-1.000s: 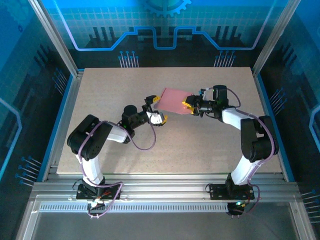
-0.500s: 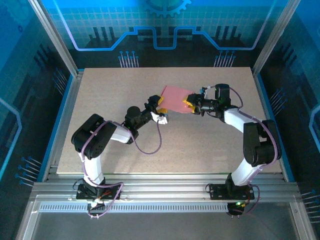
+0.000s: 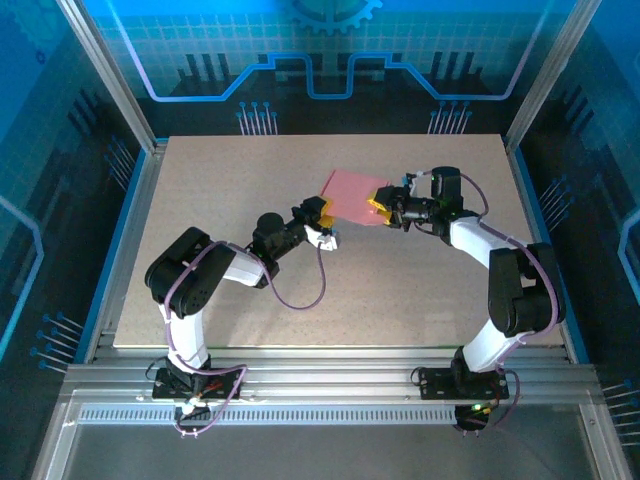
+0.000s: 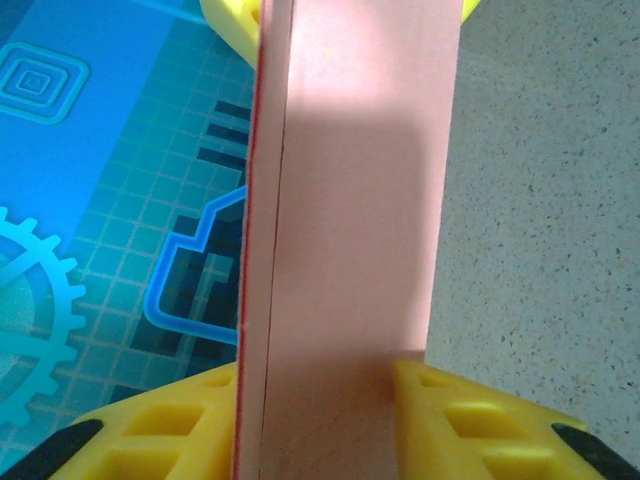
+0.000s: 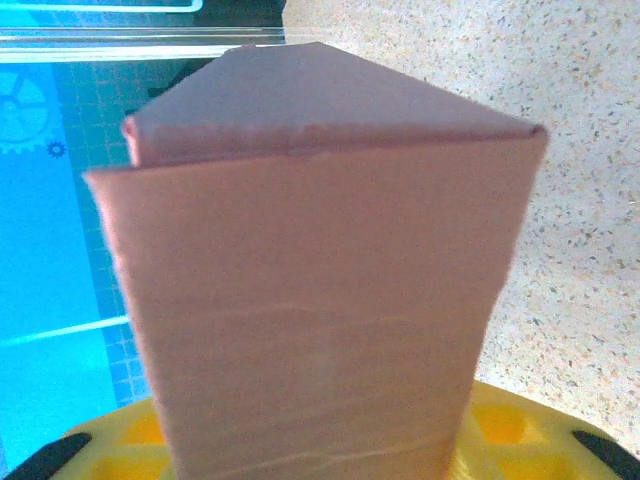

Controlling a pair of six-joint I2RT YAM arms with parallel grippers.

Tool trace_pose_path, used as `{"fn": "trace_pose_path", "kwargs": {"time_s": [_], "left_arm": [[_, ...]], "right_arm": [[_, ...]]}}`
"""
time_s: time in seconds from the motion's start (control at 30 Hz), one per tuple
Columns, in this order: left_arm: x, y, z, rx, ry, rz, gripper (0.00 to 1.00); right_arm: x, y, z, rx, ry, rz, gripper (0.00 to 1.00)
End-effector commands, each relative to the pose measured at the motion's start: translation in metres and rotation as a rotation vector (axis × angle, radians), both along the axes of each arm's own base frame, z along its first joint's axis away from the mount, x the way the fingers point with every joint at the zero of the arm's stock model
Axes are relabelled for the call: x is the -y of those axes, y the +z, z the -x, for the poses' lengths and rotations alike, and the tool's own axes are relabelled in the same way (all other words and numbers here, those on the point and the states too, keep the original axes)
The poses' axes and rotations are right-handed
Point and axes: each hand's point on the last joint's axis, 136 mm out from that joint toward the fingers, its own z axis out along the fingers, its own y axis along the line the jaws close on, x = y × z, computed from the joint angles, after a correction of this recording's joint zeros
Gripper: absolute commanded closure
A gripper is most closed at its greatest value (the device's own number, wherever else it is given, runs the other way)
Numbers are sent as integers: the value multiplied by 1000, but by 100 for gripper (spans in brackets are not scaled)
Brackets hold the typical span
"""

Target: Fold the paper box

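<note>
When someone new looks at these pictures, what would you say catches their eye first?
The folded pink paper box stands out at once, over the far middle of the speckled beige table. The left gripper and the right gripper clamp it from opposite ends, their yellow fingers bright against the pink. Behind glows the blue patterned back wall.

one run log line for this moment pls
paper box: pink, partly folded | left gripper: shut on its left edge | right gripper: shut on its right edge
</note>
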Motion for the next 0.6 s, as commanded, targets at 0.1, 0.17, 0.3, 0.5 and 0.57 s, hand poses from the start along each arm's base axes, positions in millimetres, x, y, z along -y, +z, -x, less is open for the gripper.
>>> {"fn": "trace_pose_path", "kwargs": {"time_s": [0.1,0.17,0.3,0.5,0.57], "left_arm": [[4,-10,-1,-59,-3,-17,66],[4,-16,1,-110,-10,-18,69],[4,-25,5,-206,-17,-24,70],[5,-33,4,-285,-15,-2,74],[6,-35,3,-295,-17,7,74]], "right_arm": [[-5,5,12,-33,45,-25,55],[-5,5,11,-35,39,-20,52],[-4,4,9,-43,29,-10,39],[-2,1,5,-49,16,0,30],[0,-3,5,-62,10,14,31]]}}
